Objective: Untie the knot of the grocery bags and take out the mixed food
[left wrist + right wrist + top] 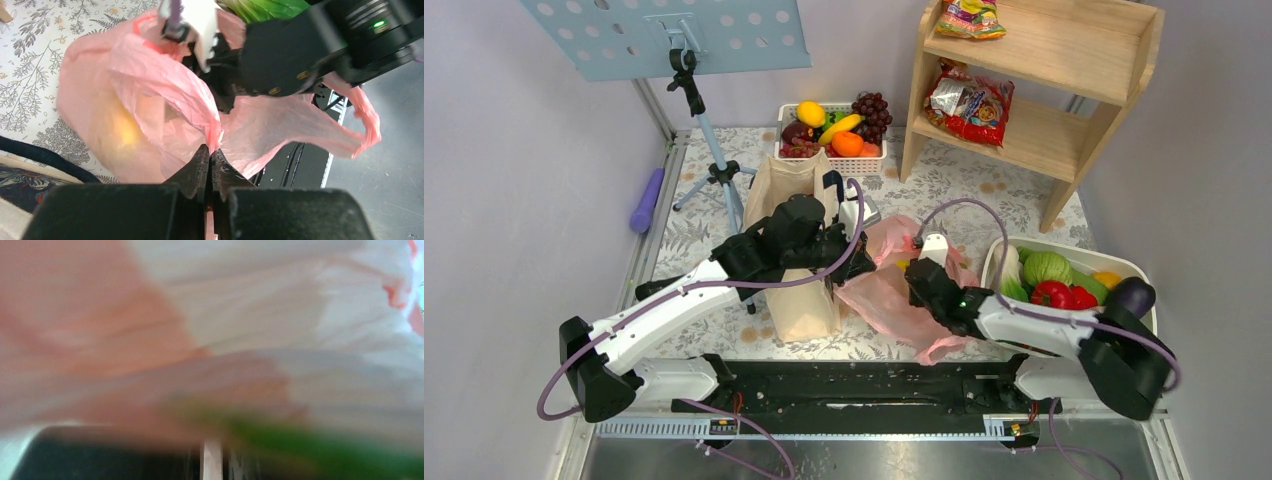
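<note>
From above, the grocery bag [886,300] lies crumpled and pale pink on the floral table [984,190], between the canvas tote [799,310] and the white tub [1014,245] of vegetables. The left gripper [862,265] and right gripper [919,280] are both at it. Over to the left wrist: the left gripper is pinched tight on a thin translucent fold, a yellow patch glows through the plastic, and one loop handle [367,127] hangs loose at the right. The right wrist sees only blurred pink film against the lens with a green smear low down, so whether that claw is apart or together cannot be told.
</note>
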You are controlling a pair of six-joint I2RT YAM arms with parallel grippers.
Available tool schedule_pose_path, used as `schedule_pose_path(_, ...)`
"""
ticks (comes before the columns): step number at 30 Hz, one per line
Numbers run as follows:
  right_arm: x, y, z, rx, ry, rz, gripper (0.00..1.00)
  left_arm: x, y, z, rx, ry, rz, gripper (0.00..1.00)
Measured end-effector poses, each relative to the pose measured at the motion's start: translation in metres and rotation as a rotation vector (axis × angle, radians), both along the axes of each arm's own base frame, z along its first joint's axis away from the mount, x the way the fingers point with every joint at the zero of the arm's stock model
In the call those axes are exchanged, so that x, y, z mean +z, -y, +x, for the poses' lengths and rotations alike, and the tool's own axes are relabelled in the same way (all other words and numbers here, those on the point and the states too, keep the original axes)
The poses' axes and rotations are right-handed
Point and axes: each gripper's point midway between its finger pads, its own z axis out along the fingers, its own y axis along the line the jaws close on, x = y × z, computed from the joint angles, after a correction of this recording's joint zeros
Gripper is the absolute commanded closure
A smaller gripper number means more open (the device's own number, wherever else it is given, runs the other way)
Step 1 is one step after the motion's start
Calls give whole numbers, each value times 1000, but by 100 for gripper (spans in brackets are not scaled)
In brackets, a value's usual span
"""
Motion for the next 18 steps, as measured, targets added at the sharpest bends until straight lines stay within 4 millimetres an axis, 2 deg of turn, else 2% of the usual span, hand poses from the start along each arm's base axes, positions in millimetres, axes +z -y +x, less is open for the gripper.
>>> schedule_pose_path(6, 47, 3, -12, 36, 83, 149, 100, -1, -2, 5, 30, 11, 9, 100)
schedule_pose_path(9, 57, 11, -20, 41, 87, 158, 100, -1, -5, 9, 56, 20, 13, 100)
schedule_pose_path(11, 55, 17, -26, 44, 67, 141, 100, -2, -8, 10, 74, 23, 14, 100)
schedule_pose_path(18, 23, 42, -58, 53, -98, 23, 100, 4, -23, 18, 164, 78, 0, 100)
